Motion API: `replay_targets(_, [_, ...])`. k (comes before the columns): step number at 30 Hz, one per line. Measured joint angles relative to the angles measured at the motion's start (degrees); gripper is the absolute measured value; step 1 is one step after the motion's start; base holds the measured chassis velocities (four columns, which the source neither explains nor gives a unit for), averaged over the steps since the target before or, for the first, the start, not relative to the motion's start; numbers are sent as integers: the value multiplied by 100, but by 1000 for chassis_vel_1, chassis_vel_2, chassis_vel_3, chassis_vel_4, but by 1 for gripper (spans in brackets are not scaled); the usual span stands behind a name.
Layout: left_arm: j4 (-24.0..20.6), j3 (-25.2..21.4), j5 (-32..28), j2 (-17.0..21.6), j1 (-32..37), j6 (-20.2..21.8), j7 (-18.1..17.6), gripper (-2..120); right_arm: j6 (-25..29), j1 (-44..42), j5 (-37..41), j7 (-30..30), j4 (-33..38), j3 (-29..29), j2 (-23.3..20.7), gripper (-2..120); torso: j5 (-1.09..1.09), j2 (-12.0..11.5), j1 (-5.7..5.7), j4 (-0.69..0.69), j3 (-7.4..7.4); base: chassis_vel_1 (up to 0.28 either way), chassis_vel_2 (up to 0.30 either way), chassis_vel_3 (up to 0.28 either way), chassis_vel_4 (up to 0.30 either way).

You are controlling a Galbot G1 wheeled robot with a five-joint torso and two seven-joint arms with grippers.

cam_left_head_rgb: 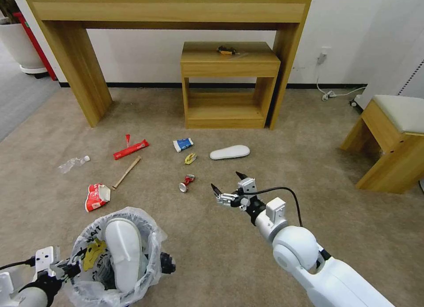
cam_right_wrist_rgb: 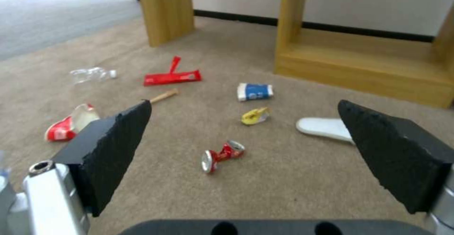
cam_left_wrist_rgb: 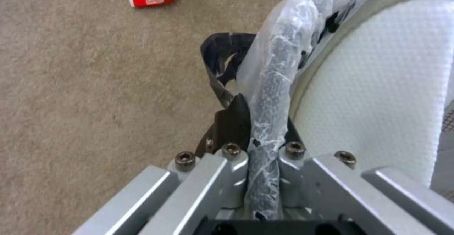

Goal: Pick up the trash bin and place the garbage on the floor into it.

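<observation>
I've got the left claw at bottom left of the head view, pinched tight on the rim of the trash bin; the left wrist view shows the bag-wrapped rim squeezed between the jaws, no gap. The bin sits low left of frame w/ one white insole and a yellow scrap already inside.

The right claw hangs mid-frame, jaws spread wide, nothing in them, above the floor. In the right wrist view the crushed can lies centred between the two pads, so I judge that's the next pick.

To do it well, imo: reach forward and down, keep the can centred, and turn the wrist so the pads close across its narrow waist, not end to end. It's crumpled and shiny, so it may skid or roll on the carpet; close slowly and low.

Orientation: the can's long axis runs diagonal in the head view, one silver end toward lower left, the other toward upper right. The second insole, right of centre, lies nearly horizontal across frame. The wooden stick slants from lower left up to the right. The red wrapper tilts the same way; the clear bottle is far left.
</observation>
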Motion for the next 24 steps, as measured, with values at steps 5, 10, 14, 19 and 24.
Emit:
replay_targets(5, [-42,3,0,-3,18,0,0,1,34,39,-13,120,-146,-33,131,100,0,0,0,0,0,0,0,0,0])
replay_targets(10, [-86,28,-7,-16,11,2,0,1,116,43,-30,184,-262,-68,211,100,0,0,0,0,0,31,24,-35,-38])
replay_targets(14, [-122,49,-8,-12,-1,2,-4,1,137,58,-32,197,-307,-82,241,100,-1,0,1,0,0,130,121,-135,-140])
replay_targets(19, [-149,66,-8,-4,-3,2,-6,1,137,113,-20,198,-358,-97,270,100,2,0,0,0,0,206,207,-212,-214])
replay_targets(24, [-155,76,-1,-19,3,4,-8,1,126,151,-14,179,-412,-140,332,100,1,0,0,1,0,243,261,-245,-240])
